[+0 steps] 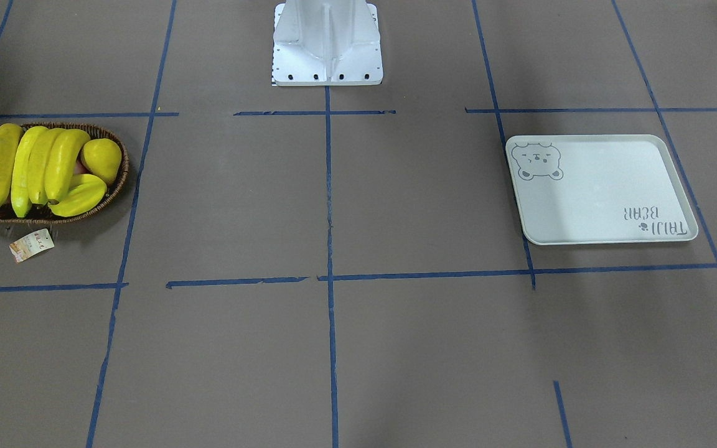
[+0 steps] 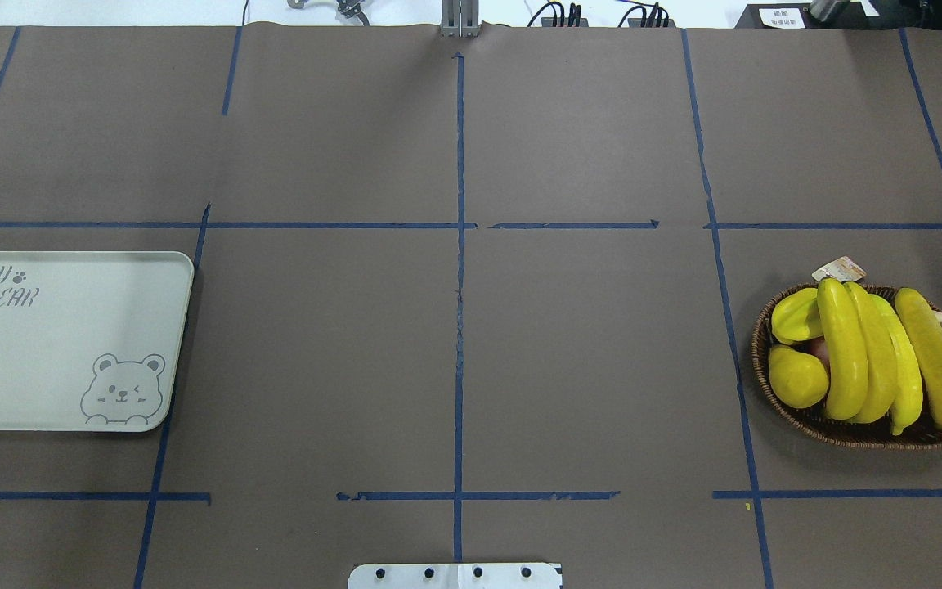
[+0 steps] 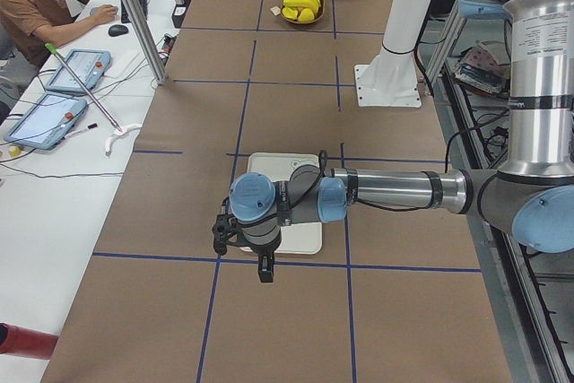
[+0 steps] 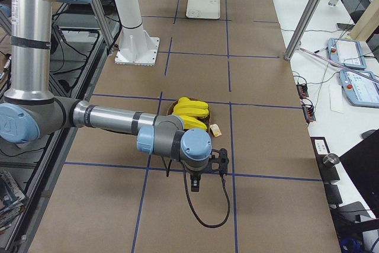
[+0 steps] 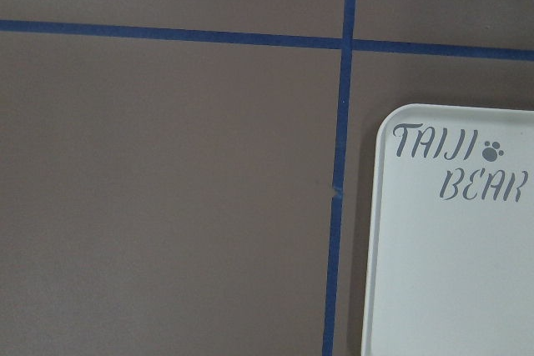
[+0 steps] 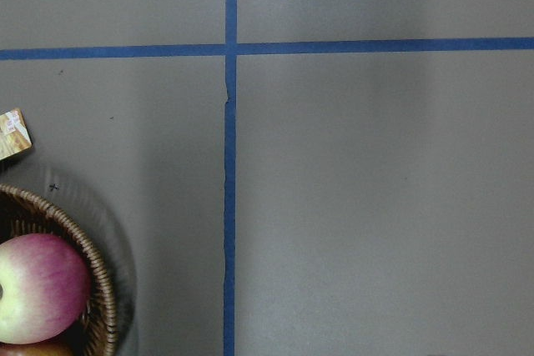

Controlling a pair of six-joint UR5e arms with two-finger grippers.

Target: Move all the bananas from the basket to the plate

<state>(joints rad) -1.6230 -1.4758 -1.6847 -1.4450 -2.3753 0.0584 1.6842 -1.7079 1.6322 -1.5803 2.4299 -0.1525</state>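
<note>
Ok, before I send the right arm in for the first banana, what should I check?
1. All four bananas in the basket: ok.
2. Nothing lying on top of the bananas: ok.
3. Plate bare for drop-off: ok.
4. Right gripper over the bananas: not ok. Its wrist view shows only the basket's rim and a pink fruit.
5. Right jaws open: cannot tell, seen only from the side.
6. Left gripper away from the basket: ok, it hangs by the plate.
</note>
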